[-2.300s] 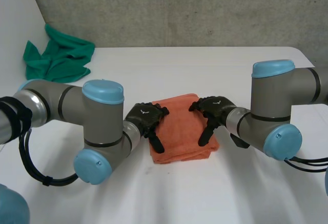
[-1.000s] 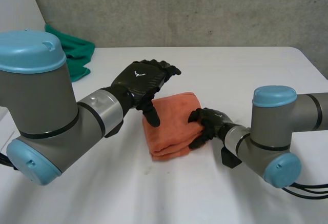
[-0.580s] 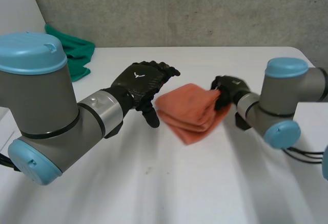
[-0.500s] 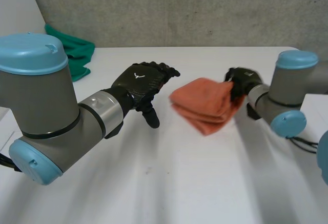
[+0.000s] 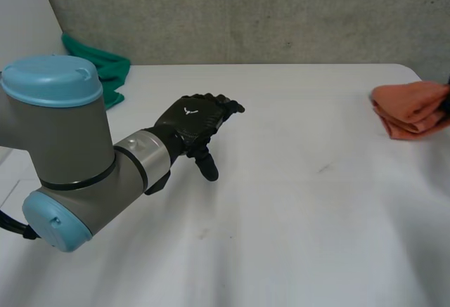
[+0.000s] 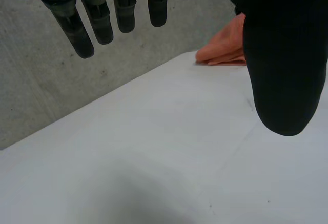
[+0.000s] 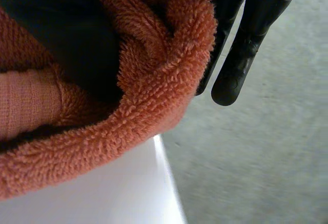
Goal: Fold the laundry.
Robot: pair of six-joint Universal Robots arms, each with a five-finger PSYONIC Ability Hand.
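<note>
the folded orange towel [image 5: 411, 109] sits at the far right edge of the frame, by the right end of the white table [image 5: 295, 216]. the right hand [image 7: 66, 39] has it pinched between thumb and straight fingers [image 7: 241, 55]. the left hand [image 5: 195, 121] hovers left of centre over the table, fingers loosely spread, holding nothing. a crumpled green cloth [image 5: 98, 72] lies in the upper left.

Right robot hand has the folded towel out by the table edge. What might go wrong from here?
1. The towel is at the table's right edge; released there, it may slide off.
2. The right robot hand pinches just one side, so the folded layers might sag open.
</note>
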